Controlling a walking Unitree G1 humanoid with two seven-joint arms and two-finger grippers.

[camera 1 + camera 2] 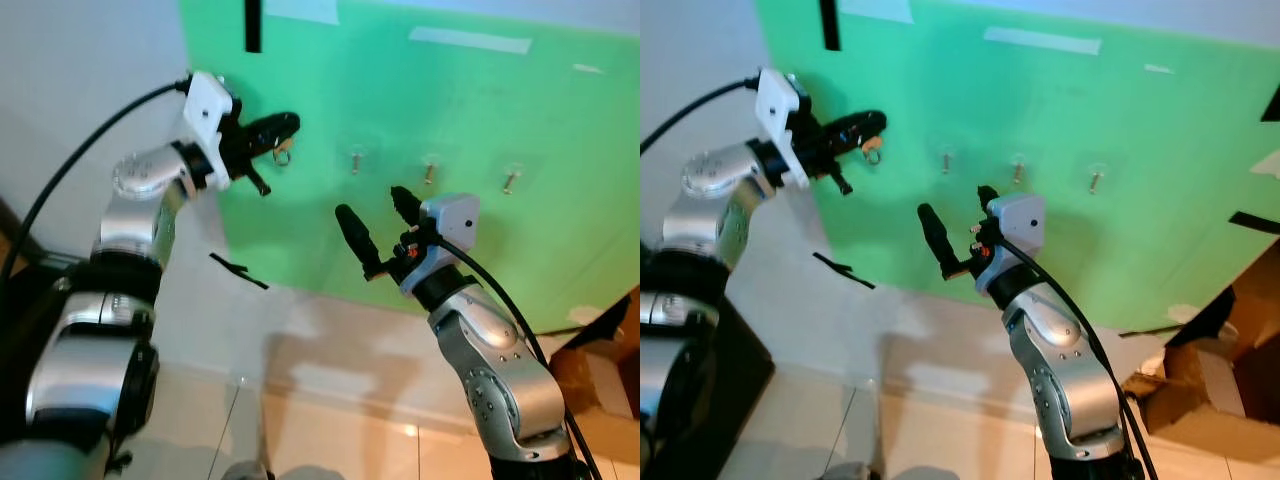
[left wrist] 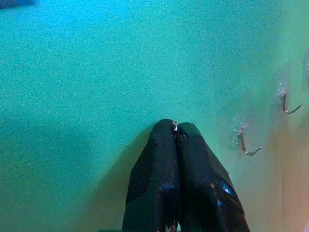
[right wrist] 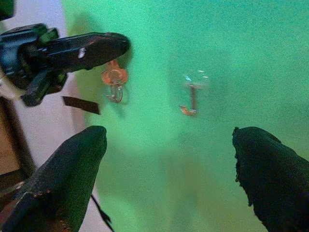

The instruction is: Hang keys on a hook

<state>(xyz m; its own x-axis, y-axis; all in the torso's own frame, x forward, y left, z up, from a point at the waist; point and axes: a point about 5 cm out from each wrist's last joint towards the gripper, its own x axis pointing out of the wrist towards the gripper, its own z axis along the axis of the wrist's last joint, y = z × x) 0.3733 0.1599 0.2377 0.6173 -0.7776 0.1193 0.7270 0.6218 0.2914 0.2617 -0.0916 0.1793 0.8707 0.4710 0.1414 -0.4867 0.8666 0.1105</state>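
Note:
My left gripper [image 1: 285, 128] is raised against the green wall panel [image 1: 470, 100], shut on the keys [image 1: 283, 153]. An orange tag and a metal ring [image 3: 114, 79] hang below its fingertips. In the left wrist view the fingers [image 2: 164, 159] are pressed together, with a glint of metal at their tips. Three small metal hooks are stuck on the panel in a row. The nearest hook [image 1: 355, 160] is a short way to the right of the keys, then the second hook [image 1: 429, 170] and the third hook [image 1: 511, 180]. My right gripper [image 1: 372, 203] is held up open and empty below the hooks.
Black tape strips [image 1: 238, 270] mark the white wall [image 1: 80, 70] to the left of the panel. An open cardboard box [image 1: 1210, 400] lies on the floor at the lower right. Pale tiled floor [image 1: 330, 430] runs along the wall's base.

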